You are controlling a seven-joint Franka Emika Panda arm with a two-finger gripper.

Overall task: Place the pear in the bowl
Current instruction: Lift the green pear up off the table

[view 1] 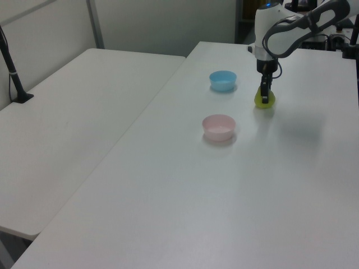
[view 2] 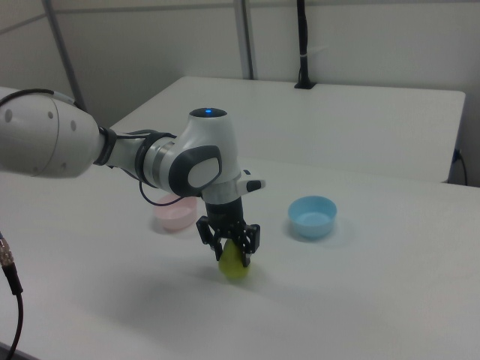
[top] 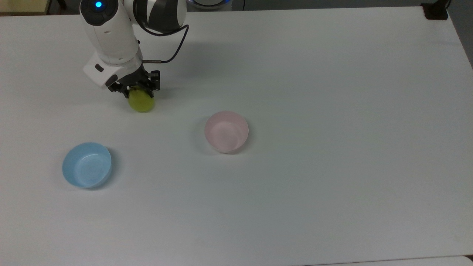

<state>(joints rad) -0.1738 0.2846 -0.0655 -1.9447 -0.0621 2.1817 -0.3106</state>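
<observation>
The yellow-green pear (top: 142,103) stands on the white table, at the top view's upper left. My gripper (top: 137,92) has come down over it from above, and its black fingers are shut on the pear's upper sides, hiding the stem. The pear (view 2: 235,268) still rests on the table, with the gripper (view 2: 232,251) straddling its top. In the left view the gripper (view 1: 264,94) covers the top of the pear (view 1: 265,102). The pale pink bowl (top: 226,131) sits empty to the top view's lower right of the pear, well apart from it.
A light blue bowl (top: 87,164) sits empty at the top view's lower left. The arm's black cable (top: 173,44) loops behind the wrist. A second white table (view 1: 67,112) adjoins at the left view's left, with a black post (view 1: 14,73) on it.
</observation>
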